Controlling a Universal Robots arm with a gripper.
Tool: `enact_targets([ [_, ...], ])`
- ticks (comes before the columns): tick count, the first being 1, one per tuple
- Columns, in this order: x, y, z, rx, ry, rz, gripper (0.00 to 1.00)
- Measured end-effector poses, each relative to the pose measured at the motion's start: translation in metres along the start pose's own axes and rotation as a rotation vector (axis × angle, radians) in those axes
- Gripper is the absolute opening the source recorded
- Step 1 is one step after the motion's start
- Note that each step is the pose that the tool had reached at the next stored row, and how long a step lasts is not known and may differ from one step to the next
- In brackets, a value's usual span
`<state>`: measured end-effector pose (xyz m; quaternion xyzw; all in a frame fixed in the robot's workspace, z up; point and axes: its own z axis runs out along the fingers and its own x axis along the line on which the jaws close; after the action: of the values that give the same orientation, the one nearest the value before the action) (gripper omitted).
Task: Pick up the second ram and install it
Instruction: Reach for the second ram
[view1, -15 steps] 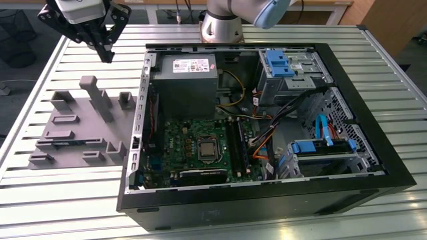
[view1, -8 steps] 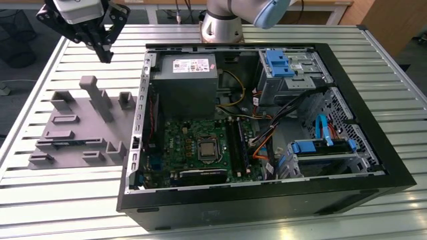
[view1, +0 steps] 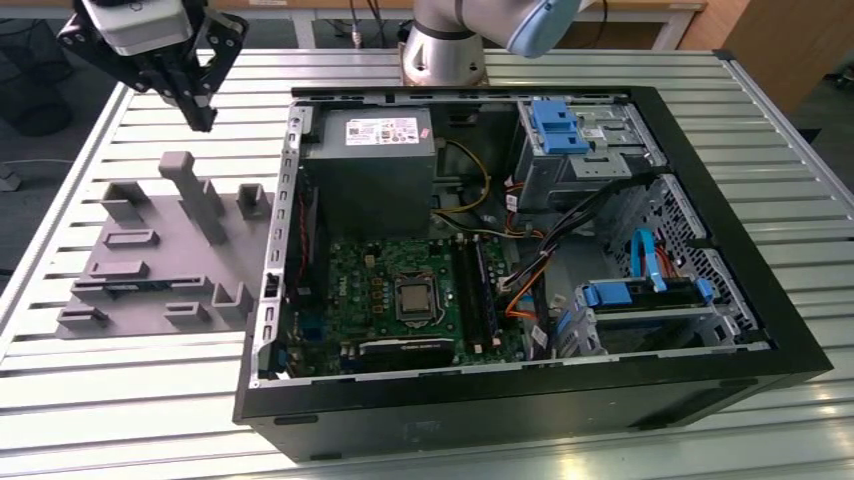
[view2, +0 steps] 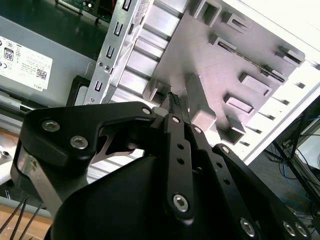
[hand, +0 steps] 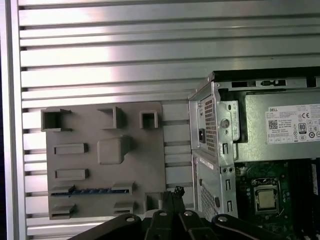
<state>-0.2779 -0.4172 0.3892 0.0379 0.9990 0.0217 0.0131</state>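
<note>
— Where's the claw (view1: 200, 112) right now?
— Hovering over the grey fixture (hand: 145, 150), fingers pressed together, nothing between them.
— And the second ram (hand: 92, 190)?
— Lying in a fixture slot, below the claw and off to its side, untouched.

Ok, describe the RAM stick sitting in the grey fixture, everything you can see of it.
The second ram is a long, thin blue-green strip, seen edge-on in the first wrist view, with small dark marks along it. It stands on edge in the grey fixture, each end held in a raised slotted block. In the exterior view it lies towards the fixture's near end, at the exterior view's left of the computer case. The gripper hangs over the far end, not touching it.
</note>
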Motion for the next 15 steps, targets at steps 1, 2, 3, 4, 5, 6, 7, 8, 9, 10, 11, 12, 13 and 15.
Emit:
enact_targets([
  [1,0.0014,-0.0014,0.0,0.0001,0.0,0.0,0.11],
  [2,0.0029,-0.0029,0.0,0.0,-0.0001,0.0,0.11],
  [3,0.0049,-0.0045,-0.0001,0.0001,0.0,0.0,0.11],
  [4,0.007,-0.0059,-0.0001,0.0001,0.0,0.0,0.11],
  [5,0.0094,-0.0071,-0.0002,0.0002,0.0,0.0,0.11],
  [6,0.0126,-0.0082,-0.0002,0.0001,0.0001,0.0,0.11],
  [7,0.0162,-0.0091,-0.0002,0.0001,0.0,0.0,0.11],
  [8,0.0203,-0.01,-0.0002,0.0,-0.0001,0.0,0.11],
  [9,0.0247,-0.0108,-0.0002,0.0,-0.0001,0.0,0.11],
  [10,0.0289,-0.0113,-0.0003,0.0001,0.0,0.0,0.11],
  [11,0.0331,-0.012,-0.0004,0.0001,0.0,0.0,0.11],
  [12,0.0374,-0.0127,-0.0004,0.0,0.0,0.0,0.11],
  [13,0.0416,-0.0135,-0.0004,0.0,0.0,0.0,0.11],
  [15,0.0504,-0.0158,-0.0004,0.0001,0.0001,0.0,0.11],
])
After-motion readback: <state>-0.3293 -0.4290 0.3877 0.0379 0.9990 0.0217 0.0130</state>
